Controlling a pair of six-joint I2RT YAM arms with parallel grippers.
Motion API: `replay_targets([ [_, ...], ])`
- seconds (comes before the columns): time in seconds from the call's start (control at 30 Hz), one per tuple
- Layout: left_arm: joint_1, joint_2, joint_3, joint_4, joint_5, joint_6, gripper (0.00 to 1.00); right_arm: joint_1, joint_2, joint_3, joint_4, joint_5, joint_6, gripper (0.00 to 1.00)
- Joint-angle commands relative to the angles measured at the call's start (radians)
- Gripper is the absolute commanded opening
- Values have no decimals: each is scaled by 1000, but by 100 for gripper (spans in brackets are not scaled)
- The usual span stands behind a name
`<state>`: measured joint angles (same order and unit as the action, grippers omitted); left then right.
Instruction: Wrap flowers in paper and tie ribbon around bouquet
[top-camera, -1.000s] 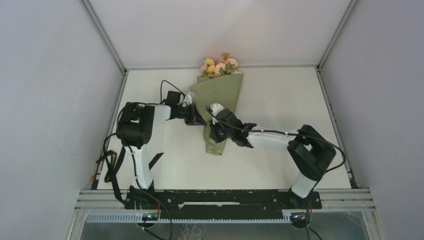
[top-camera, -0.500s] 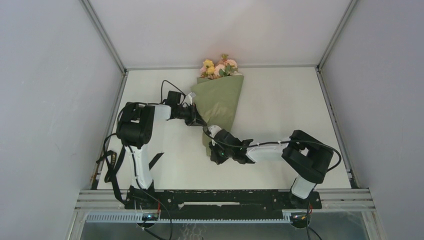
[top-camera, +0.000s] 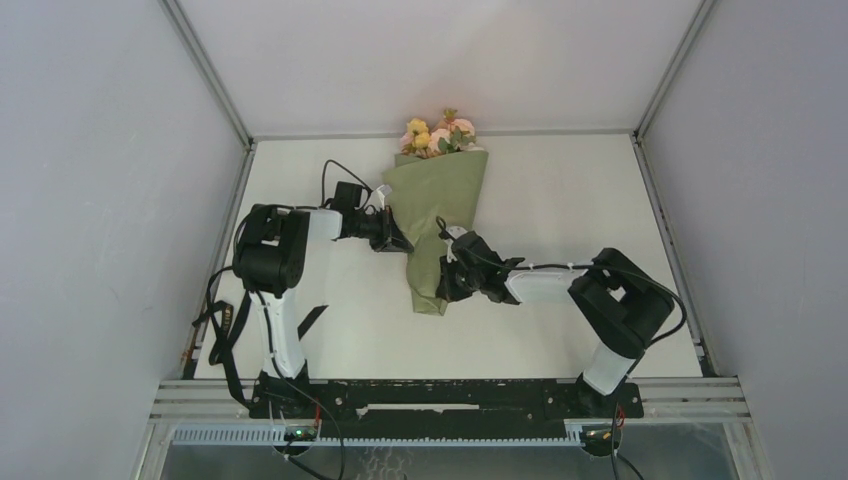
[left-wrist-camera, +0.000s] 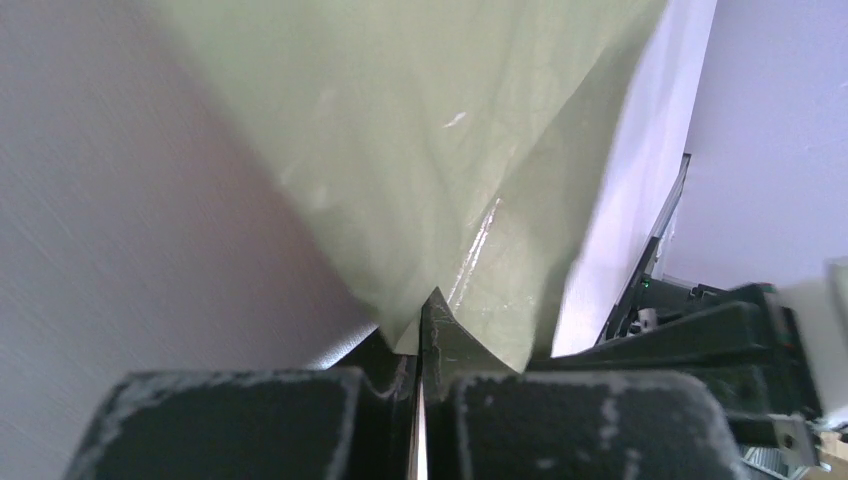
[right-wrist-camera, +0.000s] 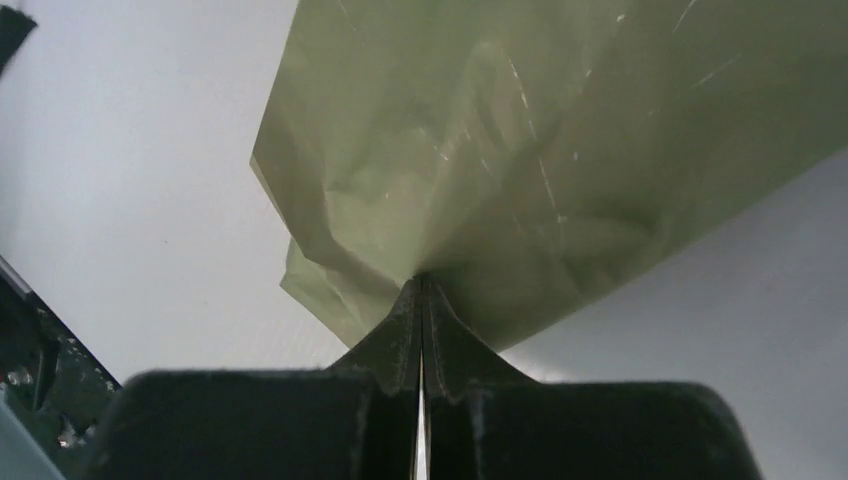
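The bouquet lies on the white table, with pink and yellow flowers (top-camera: 438, 133) at its far end. The olive-green paper (top-camera: 440, 200) wraps them in a cone that narrows toward me. My left gripper (top-camera: 402, 244) is at the cone's left edge. In the left wrist view the left gripper (left-wrist-camera: 420, 305) is shut, with a corner of the paper (left-wrist-camera: 400, 150) nipped between its tips. My right gripper (top-camera: 443, 281) is at the lower right edge. From the right wrist, the right gripper (right-wrist-camera: 421, 282) is shut on a fold of paper (right-wrist-camera: 520, 130), and creases run out from its tips. The ribbon is out of view.
Grey walls and metal frame posts (top-camera: 208, 70) close in the table (top-camera: 560, 190) on three sides. Black straps and cables (top-camera: 222, 325) hang beside the left arm's base. The right arm's dark body (left-wrist-camera: 720, 335) shows past the paper in the left wrist view.
The right gripper moved from the middle of the cone down to its narrow tip. It then came back up to the lower right edge. The left gripper and the flowers stayed put.
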<state>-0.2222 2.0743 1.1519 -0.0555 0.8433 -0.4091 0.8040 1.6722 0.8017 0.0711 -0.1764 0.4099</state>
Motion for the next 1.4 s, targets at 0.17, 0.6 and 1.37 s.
replay_targets([
  [0.17,-2,-2,22,-20,-53,58,0,11,-55,-222,35,8,158,0],
  [0.6,-5,-9,23,-32,-54,74,0,-152,-169,-81,-19,-105,43,0],
  [1.37,-8,23,47,-96,-106,94,0,-391,253,-21,385,-366,466,96],
])
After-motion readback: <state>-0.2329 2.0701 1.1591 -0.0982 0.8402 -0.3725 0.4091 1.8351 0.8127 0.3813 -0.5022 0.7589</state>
